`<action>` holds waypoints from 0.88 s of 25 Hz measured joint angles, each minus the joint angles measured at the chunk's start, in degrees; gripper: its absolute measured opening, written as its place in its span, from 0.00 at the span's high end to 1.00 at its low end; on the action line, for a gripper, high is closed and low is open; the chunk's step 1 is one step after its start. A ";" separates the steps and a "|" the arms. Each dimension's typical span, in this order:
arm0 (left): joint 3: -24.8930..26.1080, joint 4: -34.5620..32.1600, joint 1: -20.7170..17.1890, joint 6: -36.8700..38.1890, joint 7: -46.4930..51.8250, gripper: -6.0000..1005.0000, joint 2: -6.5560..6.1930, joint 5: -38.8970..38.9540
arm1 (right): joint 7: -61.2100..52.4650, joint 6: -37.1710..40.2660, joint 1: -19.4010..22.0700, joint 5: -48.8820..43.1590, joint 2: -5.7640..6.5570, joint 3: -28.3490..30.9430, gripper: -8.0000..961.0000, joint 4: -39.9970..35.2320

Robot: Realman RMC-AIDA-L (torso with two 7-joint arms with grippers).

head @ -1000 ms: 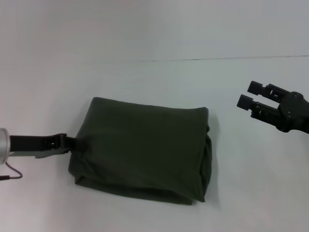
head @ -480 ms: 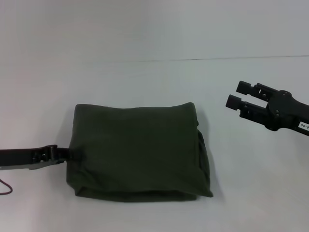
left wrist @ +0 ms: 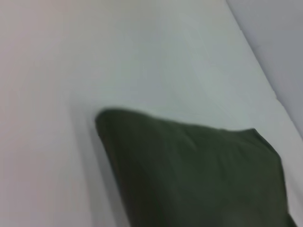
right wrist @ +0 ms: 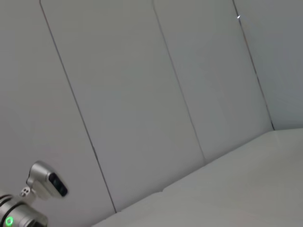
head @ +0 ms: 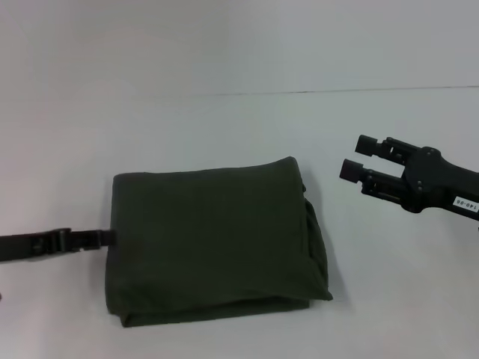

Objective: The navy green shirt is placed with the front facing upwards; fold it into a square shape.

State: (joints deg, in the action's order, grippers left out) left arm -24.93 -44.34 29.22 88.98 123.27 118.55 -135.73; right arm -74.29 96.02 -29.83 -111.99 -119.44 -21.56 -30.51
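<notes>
The navy green shirt, folded into a compact, roughly square bundle, lies flat on the white table. The left gripper meets the shirt's left edge, having just let go of the cloth there. Beyond and right of the shirt, the right gripper hovers apart, fingers spread and empty.

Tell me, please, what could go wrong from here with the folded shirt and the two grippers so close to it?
The left gripper sits at the navy green shirt's left edge; pulling away could drag the layers and skew the fold. The right edge looks loose and bulging, so it might spring open. The open right gripper hovers beside it and could snag that edge.
</notes>
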 joint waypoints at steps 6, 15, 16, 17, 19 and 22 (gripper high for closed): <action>4.53 -3.72 -0.67 0.25 -11.78 0.56 0.18 3.10 | 1.89 -0.16 0.24 -0.14 0.05 -3.27 0.20 -0.56; 4.69 -4.56 -0.75 7.90 -29.25 0.17 0.21 14.17 | 7.62 0.22 0.24 -0.16 -0.08 -10.16 0.10 -0.69; 4.57 -4.37 -0.65 10.96 -32.38 0.13 0.30 14.83 | 8.30 0.45 0.20 -0.15 -0.13 -10.98 0.08 -0.70; 4.57 -4.37 -0.65 10.96 -32.38 0.11 0.30 14.83 | 9.19 0.67 0.12 -0.14 -0.24 -12.07 0.07 -0.70; 4.57 -3.99 -0.63 14.75 -36.31 0.08 0.38 15.30 | 10.31 0.75 -0.09 -0.14 -0.39 -14.27 0.03 -0.69; 4.68 -3.36 -0.80 18.59 -39.69 0.07 0.43 15.64 | 11.58 0.49 -0.44 0.01 -0.46 -18.65 0.02 -0.50</action>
State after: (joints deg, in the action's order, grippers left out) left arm -20.25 -47.70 28.42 107.57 83.58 118.98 -120.09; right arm -62.71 96.51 -30.27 -111.97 -119.90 -40.21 -31.01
